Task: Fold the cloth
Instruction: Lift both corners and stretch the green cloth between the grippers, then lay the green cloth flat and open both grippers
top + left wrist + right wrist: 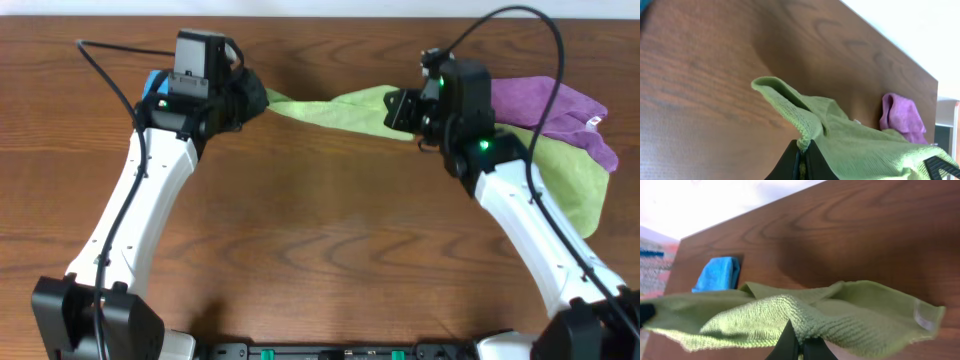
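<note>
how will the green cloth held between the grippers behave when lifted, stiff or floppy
Probably floppy: the cloth drapes and bunches into a strip between the left gripper and right gripper. Likely light, since small pinches at its edge hold it up. Its looped weave looks grippy, so slipping seems unlikely.

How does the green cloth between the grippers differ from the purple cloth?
The green cloth is stretched, pinched by the left gripper and the right gripper; the purple cloth lies crumpled, held by neither. The green cloth is lime, the purple cloth violet. Both look soft.
</note>
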